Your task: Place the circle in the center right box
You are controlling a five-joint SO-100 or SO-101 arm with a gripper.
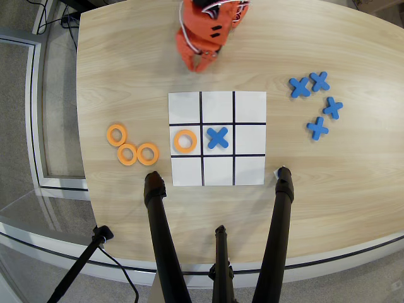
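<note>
A white three-by-three grid sheet (250, 170) lies mid-table. One orange ring (185, 141) sits in its middle-row left box and a blue cross (218, 137) in the centre box. The middle-row right box (250, 139) holds nothing. Three more orange rings (117, 134), (127, 154), (148, 154) lie on the wood left of the sheet. The orange arm is folded at the table's far edge. Its gripper (202, 65) points toward the sheet, low over the table just beyond the top row. Its jaws look shut and empty.
Several blue crosses (317, 128) lie in a loose group on the wood right of the sheet. Black tripod legs (283, 189) rise from the near edge and reach the sheet's lower corners. The table's left edge drops to the floor.
</note>
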